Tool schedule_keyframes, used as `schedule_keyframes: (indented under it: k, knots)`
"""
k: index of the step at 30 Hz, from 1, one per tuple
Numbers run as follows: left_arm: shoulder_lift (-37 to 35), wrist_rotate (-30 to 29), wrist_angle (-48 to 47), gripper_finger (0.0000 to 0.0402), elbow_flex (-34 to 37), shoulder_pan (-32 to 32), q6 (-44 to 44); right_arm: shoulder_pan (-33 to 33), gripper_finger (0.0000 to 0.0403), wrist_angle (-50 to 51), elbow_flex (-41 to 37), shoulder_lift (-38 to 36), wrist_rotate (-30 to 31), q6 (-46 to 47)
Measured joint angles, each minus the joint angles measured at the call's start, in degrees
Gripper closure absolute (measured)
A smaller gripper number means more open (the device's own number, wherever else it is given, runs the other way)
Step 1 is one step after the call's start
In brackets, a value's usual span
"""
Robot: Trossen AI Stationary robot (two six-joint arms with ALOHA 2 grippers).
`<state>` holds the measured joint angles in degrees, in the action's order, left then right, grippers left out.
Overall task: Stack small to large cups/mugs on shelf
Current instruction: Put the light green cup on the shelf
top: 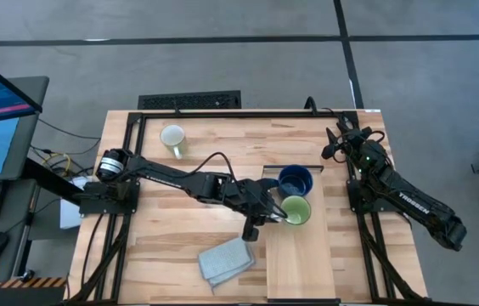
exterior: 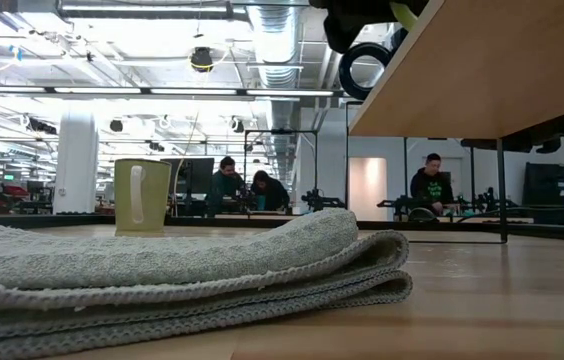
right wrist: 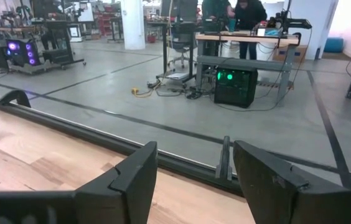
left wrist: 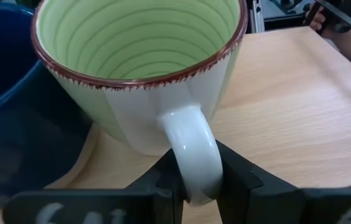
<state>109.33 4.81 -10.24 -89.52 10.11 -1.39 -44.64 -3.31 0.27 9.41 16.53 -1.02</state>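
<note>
A light green mug stands upright on the light-wood shelf, right beside a dark blue mug on its far side. My left gripper is shut on the green mug's handle, at the mug's left. The wrist view shows the green mug and the blue mug close up. A cream mug stands on its base on the tabletop at the far left; it also shows in the low view. My right gripper is open and empty by the table's far right corner. My left gripper pinches the green mug's white handle between its two fingers, at the handle's lower part. The fingers come from the table's left side. The mug is upright; whether its base rests on the shelf or hangs just above it, I cannot tell.
A folded grey-blue cloth lies on the tabletop near the front edge, left of the shelf; it fills the low view's foreground. A dark frame runs around the table. People stand at work tables in the room behind.
</note>
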Motion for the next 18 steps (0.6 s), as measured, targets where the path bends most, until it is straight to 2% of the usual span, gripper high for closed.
schedule_keyframes:
  k: [18]
  knots:
    - [-0.1,-0.1,-2.0,0.0345,-1.5,-1.2,-2.3,0.0,0.0168,0.0,0.0,0.0,0.0,-0.3]
